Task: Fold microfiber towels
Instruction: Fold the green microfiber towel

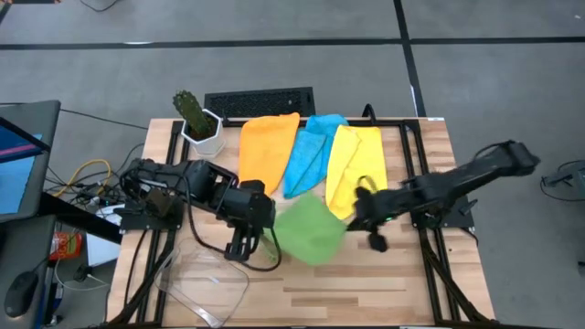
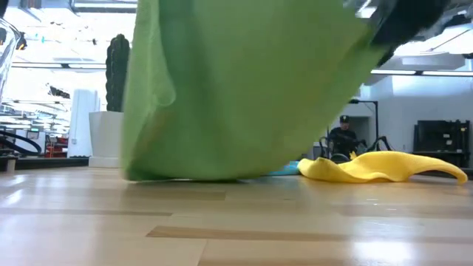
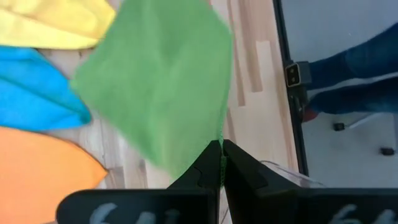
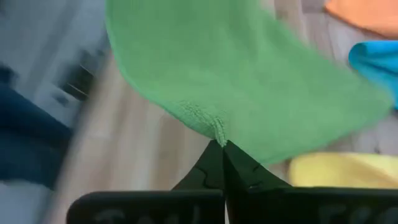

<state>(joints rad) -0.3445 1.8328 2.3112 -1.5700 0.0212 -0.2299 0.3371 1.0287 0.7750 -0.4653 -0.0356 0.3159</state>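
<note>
A green microfiber towel (image 1: 309, 230) hangs spread above the wooden table's middle, its lower edge touching the surface. Behind it lie orange (image 1: 267, 147), light blue (image 1: 309, 151) and yellow (image 1: 352, 163) towels, side by side, rumpled.

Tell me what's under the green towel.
The green towel hangs pinched between the left gripper and right gripper. Bare table shows below; directly beneath it is hidden.

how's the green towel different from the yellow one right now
The green towel is lifted, a corner pinched in each shut gripper, left gripper and right gripper; the yellow towel lies untouched on the table. Green hangs stretched near the table's middle; yellow lies rumpled at the far side beside the light blue towel. Both are plain soft cloths.
</note>
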